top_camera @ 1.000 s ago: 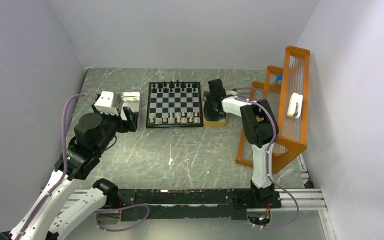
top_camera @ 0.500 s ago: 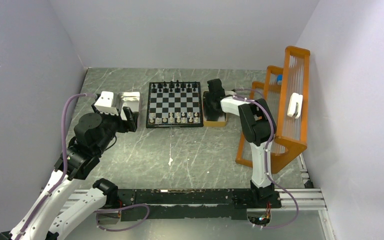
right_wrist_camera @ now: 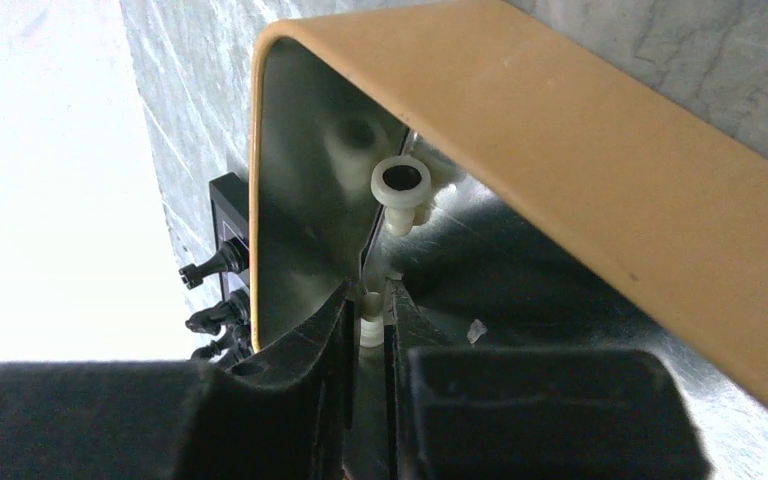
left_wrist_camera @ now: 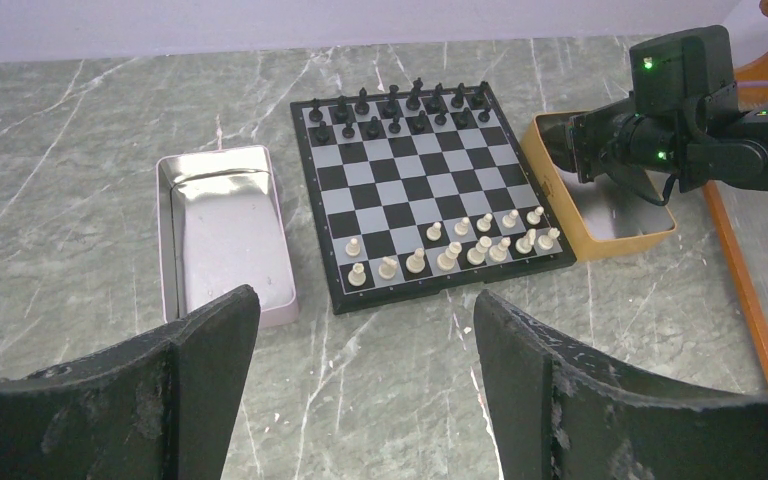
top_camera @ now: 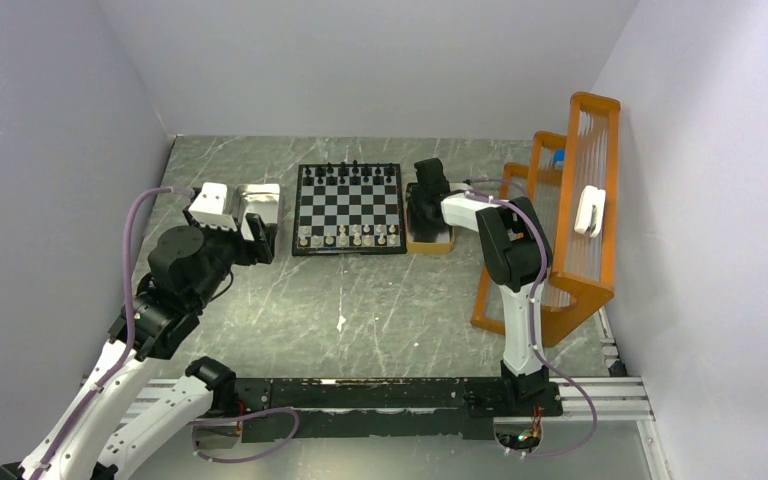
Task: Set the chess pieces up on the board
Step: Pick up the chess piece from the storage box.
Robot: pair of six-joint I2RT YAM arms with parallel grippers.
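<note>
A small cream chessman (right_wrist_camera: 370,330) is sitting between the fingers of the right gripper (right_wrist_camera: 370,298), which are pressing together on it from both sides. This is happening inside a shallow tan tray with a shiny floor (right_wrist_camera: 600,190). Whether the piece is resting on the floor or lifted off it cannot be told. A second cream chessman (right_wrist_camera: 401,185) is lying on its side deeper in the same tray, its round base facing the wrist camera.

The tan tray is sitting just beside the right edge of the small black-and-white checked chessboard with a thin dark frame (left_wrist_camera: 415,195). Black chessmen (left_wrist_camera: 393,102) are standing along the two far rows of the board. Cream chessmen (left_wrist_camera: 480,245) are standing in the two near rows, crowded toward the right side, with gaps on the left.

A silvery rectangular metal tray (left_wrist_camera: 222,240) is lying just beside the board's left edge. The left gripper (left_wrist_camera: 365,310) is hovering in front of that tray and the board with its dark fingers spread wide apart, holding nothing.

Everything is resting on a grey marble-patterned table (top_camera: 360,300). An orange wire rack (top_camera: 585,130) is standing along the right wall, behind the right arm.
</note>
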